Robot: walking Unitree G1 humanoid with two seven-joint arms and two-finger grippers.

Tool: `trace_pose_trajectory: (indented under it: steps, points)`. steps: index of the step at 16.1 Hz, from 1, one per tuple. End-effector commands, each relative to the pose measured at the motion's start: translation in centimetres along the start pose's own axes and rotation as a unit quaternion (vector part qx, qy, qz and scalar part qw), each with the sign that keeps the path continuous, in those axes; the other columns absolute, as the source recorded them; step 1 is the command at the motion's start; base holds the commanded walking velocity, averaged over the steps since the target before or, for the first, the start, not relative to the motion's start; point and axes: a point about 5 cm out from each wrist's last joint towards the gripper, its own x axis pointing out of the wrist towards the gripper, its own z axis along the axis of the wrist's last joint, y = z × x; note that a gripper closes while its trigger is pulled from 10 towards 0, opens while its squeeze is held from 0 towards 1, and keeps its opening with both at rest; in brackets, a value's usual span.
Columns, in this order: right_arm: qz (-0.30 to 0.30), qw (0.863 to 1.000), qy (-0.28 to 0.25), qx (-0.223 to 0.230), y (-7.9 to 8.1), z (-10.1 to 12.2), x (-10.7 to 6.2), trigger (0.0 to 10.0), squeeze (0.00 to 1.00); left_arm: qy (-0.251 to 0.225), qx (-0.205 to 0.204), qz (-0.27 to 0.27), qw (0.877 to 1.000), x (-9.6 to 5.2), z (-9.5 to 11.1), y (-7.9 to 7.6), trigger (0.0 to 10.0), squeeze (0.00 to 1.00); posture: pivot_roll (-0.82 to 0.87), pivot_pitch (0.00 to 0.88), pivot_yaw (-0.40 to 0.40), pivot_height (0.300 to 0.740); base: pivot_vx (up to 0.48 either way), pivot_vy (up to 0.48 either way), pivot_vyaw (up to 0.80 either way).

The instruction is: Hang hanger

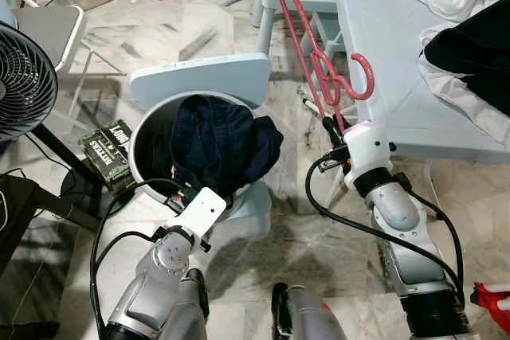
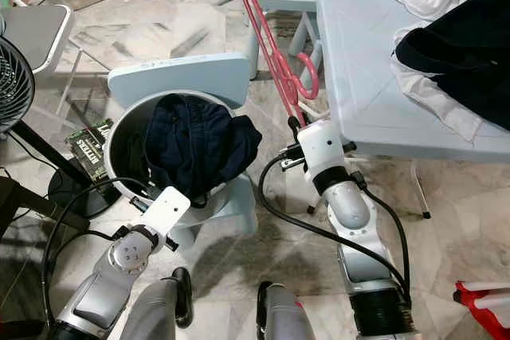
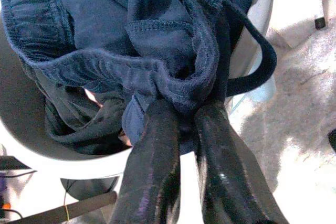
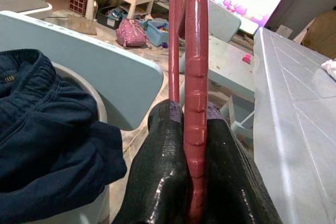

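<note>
Marble floor underfoot; right gripper [image 4: 191, 182] pinches the hanger [image 1: 307, 45] beside the table [image 1: 374, 61], so lift it level; left gripper [image 3: 181, 124] clamps the shorts [image 1: 219, 145] in the bin [image 1: 143, 129].

silver jointed arms, white wrist housings, looping black cables, glossy black fingers [image 4: 163, 182]

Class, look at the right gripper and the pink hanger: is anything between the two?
Nothing visible. The right gripper is already shut on the pink hanger, whose bar runs between the two black fingers beside the table.
</note>
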Motion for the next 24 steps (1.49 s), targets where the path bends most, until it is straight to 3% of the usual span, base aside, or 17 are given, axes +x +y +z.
trace_pose_trajectory:
  steps: [1, 7, 11, 13, 19, 20, 21, 22, 23, 24]
  points:
    - [-0.001, 1.000, -0.003, -0.004, -0.1, 0.2, -0.2, 10.0, 0.00, 0.010, -0.003, 0.001, 1.000, 0.0, -0.6, -0.2, 0.0, 0.00, -0.06, 0.214, -0.045, 0.740, 0.000, 0.000, 0.00]
    - [-0.002, 1.000, -0.004, -0.006, -0.3, 0.2, -0.1, 10.0, 0.00, -0.023, 0.003, 0.040, 0.999, 0.0, 0.1, 0.8, 0.0, 0.00, -0.06, 0.210, -0.050, 0.740, 0.000, 0.000, 0.00]
    - [-0.001, 1.000, -0.006, -0.008, -0.3, 0.2, 0.0, 10.0, 0.00, -0.088, 0.025, 0.139, 0.986, -0.8, 1.3, 2.7, 0.0, 0.00, -0.06, 0.196, -0.063, 0.740, 0.000, 0.000, 0.00]
    - [-0.001, 1.000, -0.005, -0.009, -0.4, 0.2, 0.1, 10.0, 0.00, -0.109, 0.024, 0.161, 0.981, -1.2, 1.7, 2.9, 0.0, 0.00, -0.06, 0.192, -0.067, 0.740, 0.000, 0.000, 0.00]
    - [0.005, 1.000, -0.008, -0.015, -0.5, 0.4, 0.3, 10.0, 0.00, -0.074, 0.030, 0.118, 0.990, -0.7, 0.7, 1.9, 0.4, 0.00, -0.06, 0.184, -0.077, 0.740, 0.000, 0.000, 0.00]
    - [0.006, 1.000, -0.009, -0.016, -0.6, 0.4, 0.3, 10.0, 0.00, -0.060, 0.041, 0.085, 0.994, -0.7, 0.2, 1.1, 4.5, 0.00, -0.06, 0.183, -0.078, 0.740, 0.000, 0.000, 0.00]
    - [0.006, 1.000, -0.009, -0.017, -0.6, 0.4, 0.2, 10.0, 0.00, -0.044, 0.063, 0.041, 0.996, -0.8, -0.3, 0.2, 10.0, 0.00, -0.06, 0.183, -0.079, 0.740, 0.000, 0.000, 0.00]
    - [0.008, 1.000, -0.009, -0.017, -0.6, 0.3, 0.2, 10.0, 0.00, -0.036, 0.068, 0.020, 0.997, -0.9, -0.7, -0.3, 10.0, 0.00, -0.06, 0.184, -0.080, 0.740, 0.000, 0.000, 0.00]
    - [0.008, 1.000, -0.008, -0.017, -0.6, 0.3, 0.2, 10.0, 0.00, -0.031, 0.070, 0.009, 0.997, -0.9, -0.9, -0.5, 10.0, 0.45, -0.06, 0.184, -0.080, 0.740, 0.000, 0.000, 0.00]
    - [0.010, 1.000, -0.010, -0.017, -0.5, 0.4, 0.3, 10.0, 0.00, -0.029, 0.069, 0.003, 0.997, -0.8, -0.9, -0.6, 10.0, 1.00, -0.06, 0.184, -0.080, 0.740, 0.000, 0.000, 0.00]
